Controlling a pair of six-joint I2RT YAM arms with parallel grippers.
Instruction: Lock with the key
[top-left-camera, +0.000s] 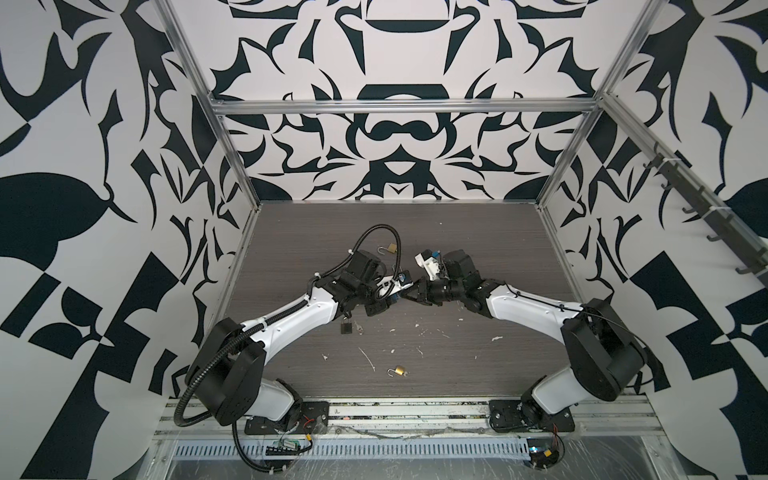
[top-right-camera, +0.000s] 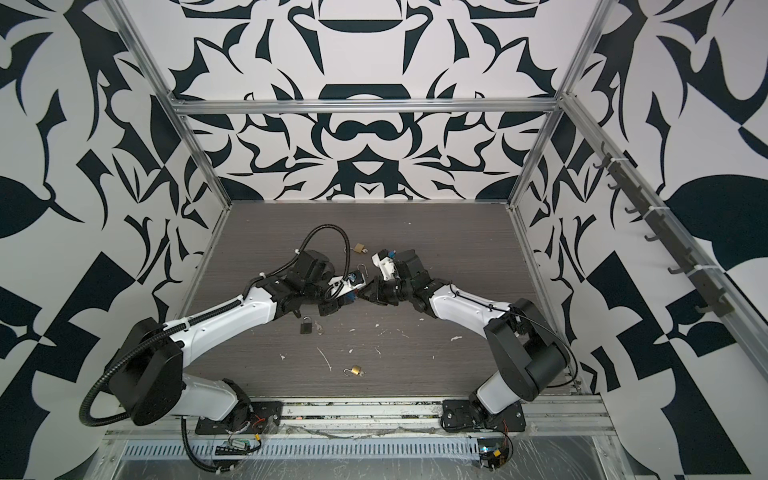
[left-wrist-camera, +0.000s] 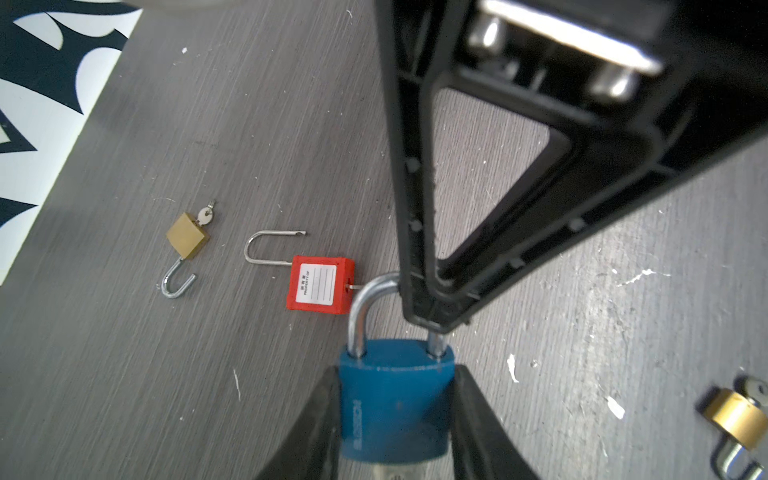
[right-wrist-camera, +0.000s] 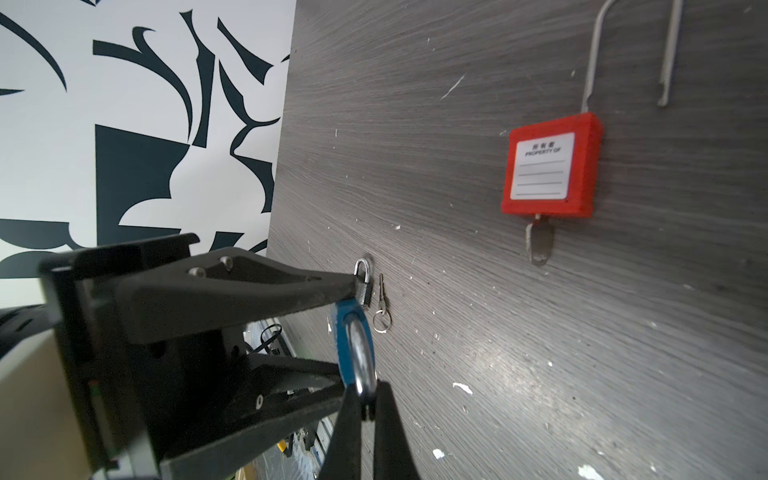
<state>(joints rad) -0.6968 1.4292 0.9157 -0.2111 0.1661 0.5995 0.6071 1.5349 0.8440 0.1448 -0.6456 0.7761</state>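
Read both top views with 12 o'clock toward the back wall. Nearest the arm bases, a brass padlock (top-left-camera: 400, 370) lies open on the counter (top-left-camera: 478, 249). A black padlock (top-left-camera: 346, 327) sits beyond it at about 10 o'clock, with a loose key (right-wrist-camera: 381, 299) just beside it. Neither is in play.

Over mid-counter the two tools meet tip to tip. The left tool (left-wrist-camera: 397, 419) is clamped on the body of the blue padlock (left-wrist-camera: 395, 374), one finger on each narrow side, and holds it above the counter. The lock's long axis runs 9 to 3 o'clock. The body is at the 9 end and the shackle (left-wrist-camera: 365, 299) points to 3, straight at the right tool (right-wrist-camera: 368, 411). That tool is pinched together on the shackle's arch, close to one leg. Both legs appear to enter the body, but I cannot tell whether the shackle has clicked home.

The next move depends on the keyway. I judge it to be in the body's base, at the 9 o'clock end, facing into the left tool and away from the right one. A sliver of pale metal shows there, and I cannot tell whether it is the key. The right tool is free to move but sits at the wrong end of the axis.

Beyond the tools, at 12 o'clock, a red padlock (left-wrist-camera: 318, 284) lies open. Farther still lies a second brass padlock (left-wrist-camera: 188, 236) with a key in it.
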